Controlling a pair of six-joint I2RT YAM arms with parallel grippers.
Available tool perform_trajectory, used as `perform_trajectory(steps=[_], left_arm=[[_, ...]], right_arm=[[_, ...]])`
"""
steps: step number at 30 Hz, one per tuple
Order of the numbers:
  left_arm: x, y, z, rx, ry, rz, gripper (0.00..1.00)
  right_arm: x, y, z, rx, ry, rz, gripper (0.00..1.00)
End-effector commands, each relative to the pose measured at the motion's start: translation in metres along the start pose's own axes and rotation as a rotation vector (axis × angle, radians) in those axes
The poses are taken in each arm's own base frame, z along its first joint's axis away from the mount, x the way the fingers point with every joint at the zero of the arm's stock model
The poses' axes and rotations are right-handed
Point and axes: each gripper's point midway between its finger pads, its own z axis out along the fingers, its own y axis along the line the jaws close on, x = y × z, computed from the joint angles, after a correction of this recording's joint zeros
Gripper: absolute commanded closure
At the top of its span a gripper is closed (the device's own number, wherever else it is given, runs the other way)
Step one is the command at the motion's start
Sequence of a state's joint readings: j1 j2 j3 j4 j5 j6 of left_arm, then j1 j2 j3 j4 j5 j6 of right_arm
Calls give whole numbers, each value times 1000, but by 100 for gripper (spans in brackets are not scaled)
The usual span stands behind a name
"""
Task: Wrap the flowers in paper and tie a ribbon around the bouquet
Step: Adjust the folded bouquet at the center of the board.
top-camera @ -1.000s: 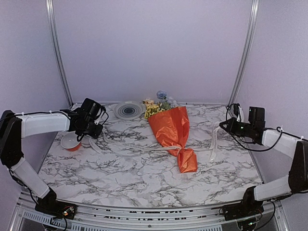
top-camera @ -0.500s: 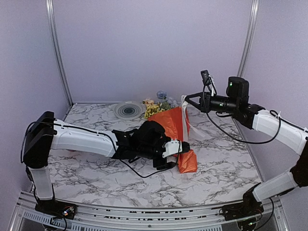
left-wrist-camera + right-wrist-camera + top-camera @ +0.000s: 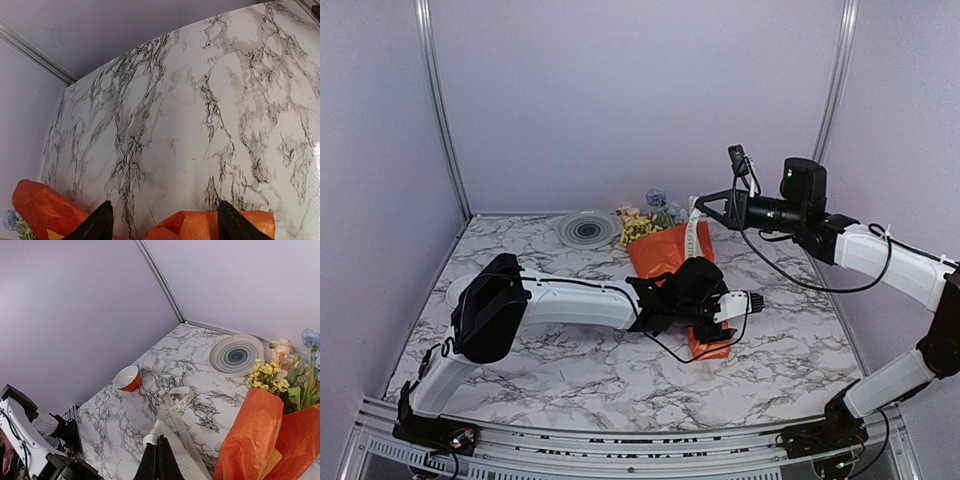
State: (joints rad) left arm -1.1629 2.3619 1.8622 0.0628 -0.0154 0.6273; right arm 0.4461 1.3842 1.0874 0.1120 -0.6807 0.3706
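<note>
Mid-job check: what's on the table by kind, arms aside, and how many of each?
bouquet: 1
ribbon: 1
plate: 1
bowl: 1
Total: 4

Top view: I am seeing my left arm (image 3: 582,300) covering the lower half of the bouquet (image 3: 668,252); the left wrist view's bottom edge is cropping it.
</note>
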Motion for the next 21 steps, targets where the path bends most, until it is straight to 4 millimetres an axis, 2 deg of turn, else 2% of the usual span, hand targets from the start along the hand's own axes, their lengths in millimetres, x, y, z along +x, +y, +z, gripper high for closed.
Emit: perform_trajectory(steps=[1, 5, 13, 17, 21], left_arm=[[49, -45, 10, 179, 175, -73, 27], [69, -73, -1, 289, 218, -100, 32], [97, -117, -21, 476, 255, -132, 38], [101, -124, -29, 527, 248, -155, 39], [101, -129, -36, 554, 243, -162, 40]], right_arm=[[-35, 18, -2, -22, -71, -55, 100], [-50, 26, -1, -39, -92, -78, 100], [-85, 62, -3, -142, -137, -137, 100], [-98, 75, -10, -169, -174, -162, 100], [-99, 71, -8, -159, -179, -160, 100]])
